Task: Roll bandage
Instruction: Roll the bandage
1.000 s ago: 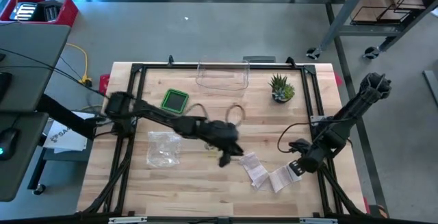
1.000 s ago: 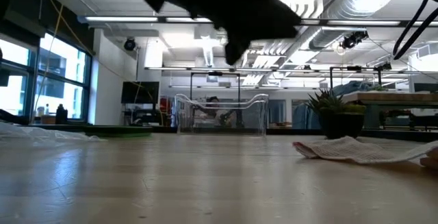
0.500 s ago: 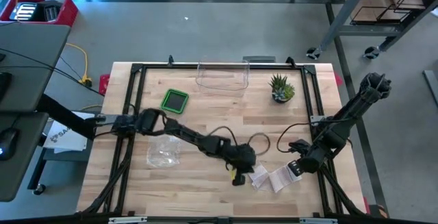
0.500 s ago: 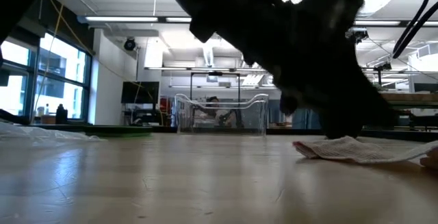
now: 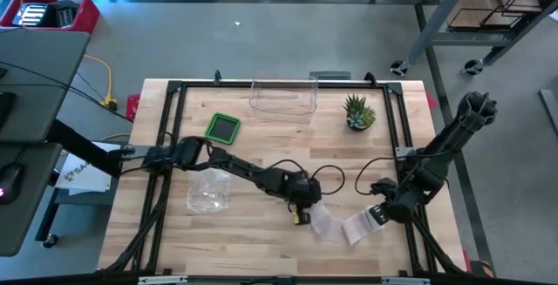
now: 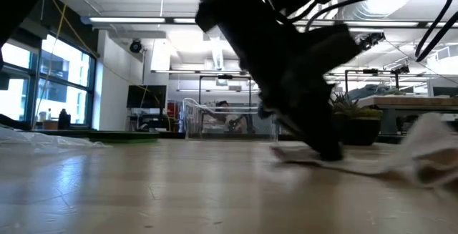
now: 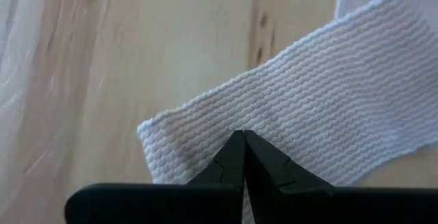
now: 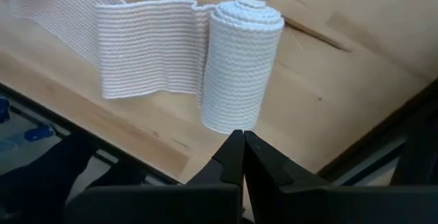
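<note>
A white ribbed bandage [image 5: 336, 226] lies at the near right of the wooden table. Its strip [image 7: 321, 87] runs flat from a free end [image 7: 147, 138] to a rolled end [image 8: 239, 66]. My left gripper [image 7: 243, 136] is shut, reaching in from the left, its tips down on the strip near the free end [image 5: 302, 218]. My right gripper [image 8: 243, 136] is shut at the roll's end by the table's right rail [image 5: 377, 217]. In the low view the left fingers [image 6: 325, 152] stand on the strip, which rises toward the right [image 6: 426, 144]. My left gripper presses its shut fingertips on the strip's flat face [image 7: 274, 125], mid-width, a little way from the free end. The fingers slant down from the table's left. The strip lies flat on the wood under them, and no fold shows between the tips. My right gripper is shut on the roll's end face [image 8: 229, 122]; the fingertips hide which layers they hold. The roll sticks out ahead of the fingers, in line with them. The strip [image 8: 147, 46] leaves the roll sideways toward the left gripper.
A crumpled clear plastic bag [image 5: 209, 189] lies at the near left. Farther back are a green square lid [image 5: 223, 127], a clear box [image 5: 283, 98] and a small potted plant [image 5: 358, 112]. Black frame rails [image 5: 406, 137] border the table, and cables loop by the left arm [image 5: 327, 179].
My left gripper has come down, tipping steeply downward, onto the bandage's free end. The strip, bent a moment ago, still lies bent between the two grippers. In the low view its free end has slid toward the left.
</note>
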Robot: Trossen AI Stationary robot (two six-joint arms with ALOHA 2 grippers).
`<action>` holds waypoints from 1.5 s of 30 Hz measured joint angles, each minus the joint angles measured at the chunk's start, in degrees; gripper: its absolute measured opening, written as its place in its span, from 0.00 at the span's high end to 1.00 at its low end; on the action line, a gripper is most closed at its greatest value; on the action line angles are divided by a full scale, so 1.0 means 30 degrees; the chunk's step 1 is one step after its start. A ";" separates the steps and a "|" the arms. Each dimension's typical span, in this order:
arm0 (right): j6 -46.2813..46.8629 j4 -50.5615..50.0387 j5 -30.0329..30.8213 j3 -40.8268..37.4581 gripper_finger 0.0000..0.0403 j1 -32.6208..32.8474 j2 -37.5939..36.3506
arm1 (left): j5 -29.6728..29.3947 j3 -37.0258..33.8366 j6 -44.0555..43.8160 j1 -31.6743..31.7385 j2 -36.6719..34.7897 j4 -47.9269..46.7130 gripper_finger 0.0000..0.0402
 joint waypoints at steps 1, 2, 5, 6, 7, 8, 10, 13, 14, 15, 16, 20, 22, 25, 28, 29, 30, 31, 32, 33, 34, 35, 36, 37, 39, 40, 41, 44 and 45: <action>0.0183 -0.0054 0.0109 0.0000 1.00 0.0081 0.0000 | -0.0002 -0.0004 0.0068 0.0000 -0.0078 -0.0808 1.00; 0.0396 -0.0182 0.0127 0.0000 1.00 0.0148 0.0000 | -0.0002 -0.0004 0.0084 0.0000 -0.0140 -0.1612 1.00; 0.0826 -0.0335 0.0398 0.0000 1.00 0.0337 0.0003 | 0.0492 -0.0004 -0.0636 0.0029 -0.0414 -0.4523 1.00; 0.0890 -0.0364 0.0549 0.0000 1.00 0.0369 0.0000 | 0.0779 -0.0004 -0.0839 0.0061 -0.0503 -0.5570 1.00; 0.0941 -0.0365 0.0701 0.0000 1.00 0.0369 0.0000 | 0.0971 -0.0009 -0.1052 0.0103 -0.0673 -0.6475 1.00; 0.0985 -0.0379 0.0873 0.0000 1.00 0.0369 0.0000 | 0.1000 -0.0048 -0.1188 0.0106 -0.0901 -0.7335 1.00; 0.1110 -0.0543 0.1177 0.0000 1.00 0.0353 -0.0005 | 0.0905 -0.0131 -0.1241 0.0109 -0.1401 -0.8656 1.00; 0.1116 -0.0567 0.1490 0.0000 1.00 0.0347 0.0000 | 0.0836 -0.0267 -0.1578 0.0124 -0.2166 -1.0428 1.00; 0.1116 -0.0539 0.1562 0.0000 1.00 0.0347 0.0000 | 0.0842 -0.0293 -0.1714 0.0118 -0.2381 -1.1387 1.00; 0.1116 -0.0554 0.1556 0.0000 1.00 0.0347 0.0001 | 0.0850 -0.0351 -0.1751 0.0117 -0.2641 -1.2159 1.00; 0.1116 -0.0553 0.1562 0.0000 1.00 0.0347 0.0000 | 0.0846 -0.0531 -0.1757 0.0049 -0.3023 -1.2949 1.00; 0.1109 -0.0937 0.1642 0.0000 1.00 0.0355 0.0000 | 0.0773 -0.2384 -0.1444 -0.0244 -0.4756 -1.4879 1.00; 0.1109 -0.1035 0.1739 0.0000 1.00 0.0355 0.0000 | 0.0474 -0.3388 -0.2064 -0.0340 -0.5680 -1.5129 1.00; 0.1097 -0.1034 0.1736 0.0000 1.00 0.0355 0.0000 | 0.0110 -0.5027 -0.3924 -0.0428 -0.8169 -1.4850 1.00; 0.0627 -0.1056 0.1108 0.0000 1.00 0.0355 0.0000 | 0.0097 -0.7408 -0.4766 -0.1073 -1.0430 -0.8470 1.00; 0.0602 -0.1059 0.0769 0.0000 1.00 0.0356 0.0000 | 0.0253 -0.8261 -0.4881 -0.1288 -1.0921 -0.5927 1.00; 0.0606 -0.1107 0.0483 0.0000 1.00 0.0377 0.0000 | 0.0664 -0.8966 -0.4885 -0.1447 -1.1204 -0.3438 1.00; 0.0593 -0.1121 0.0358 0.0000 1.00 0.0475 0.0000 | 0.1281 -0.9434 -0.4919 -0.1563 -1.1219 -0.1001 1.00; 0.0608 -0.1115 0.0326 0.0000 1.00 0.0595 0.0000 | 0.1785 -0.9607 -0.5071 -0.1610 -1.0927 0.0591 1.00; 0.0733 -0.1112 0.0323 0.0000 1.00 0.0712 0.0000 | 0.2259 -0.9592 -0.5227 -0.1610 -1.0321 0.1383 1.00; 0.0884 -0.1127 0.0306 0.0000 1.00 0.0814 0.0000 | 0.2553 -0.9483 -0.5116 -0.1614 -0.9639 0.1505 1.00; 0.1090 -0.1114 0.0287 0.0000 1.00 0.0907 -0.0012 | 0.2623 -0.9317 -0.4743 -0.1599 -0.8889 0.1292 1.00; 0.1296 -0.1103 0.0273 0.0000 1.00 0.0982 -0.0037 | 0.2609 -0.9064 -0.4338 -0.1519 -0.8110 0.1177 1.00; 0.1409 -0.1023 0.0266 0.0000 1.00 0.1022 -0.0044 | 0.2602 -0.8741 -0.4081 -0.1445 -0.7436 0.1291 1.00; 0.1605 -0.0774 0.0266 0.0000 1.00 0.1032 -0.0044 | 0.2737 -0.7984 -0.3907 -0.1250 -0.6343 0.1847 1.00; 0.1611 -0.0673 0.0273 0.0000 1.00 0.1032 -0.0044 | 0.2904 -0.7610 -0.3870 -0.1127 -0.5844 0.1921 1.00; 0.1611 -0.0530 0.0273 0.0000 1.00 0.1032 -0.0044 | 0.3000 -0.7289 -0.3749 -0.0991 -0.5333 0.1906 1.00; 0.1604 0.0137 0.0411 0.0000 1.00 0.1036 -0.0044 | 0.3003 -0.6520 -0.3911 -0.0796 -0.4640 0.1843 1.00; 0.1604 0.0299 0.0461 0.0003 1.00 0.1040 -0.0044 | 0.3038 -0.6459 -0.3842 -0.0750 -0.4613 0.1762 1.00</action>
